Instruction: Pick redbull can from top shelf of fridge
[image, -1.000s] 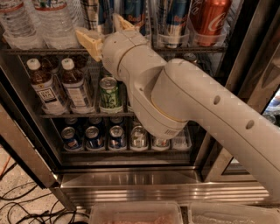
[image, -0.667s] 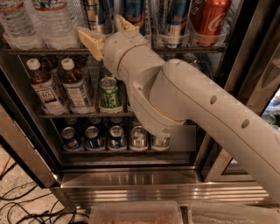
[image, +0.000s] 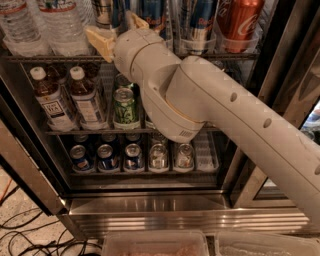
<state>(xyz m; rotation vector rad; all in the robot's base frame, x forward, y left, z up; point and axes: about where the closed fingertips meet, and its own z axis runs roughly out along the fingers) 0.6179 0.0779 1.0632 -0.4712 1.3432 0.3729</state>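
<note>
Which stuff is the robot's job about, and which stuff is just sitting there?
Job: gripper, open, up at the top shelf by the redbull can; fridge.
Just there: Coke can, water bottles, white-capped bottles, green can, short cans, cables.

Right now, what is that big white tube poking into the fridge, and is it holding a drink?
That white tube is a robot arm. One camera looks into the fridge from the front. At the arm's tip is its claw, two tan fingers spread open, up at the top shelf close to the redbull can. It holds nothing yet. That shelf also has water bottles and a red cola can. Lower down are brown bottles, a green can and short cans.
</note>
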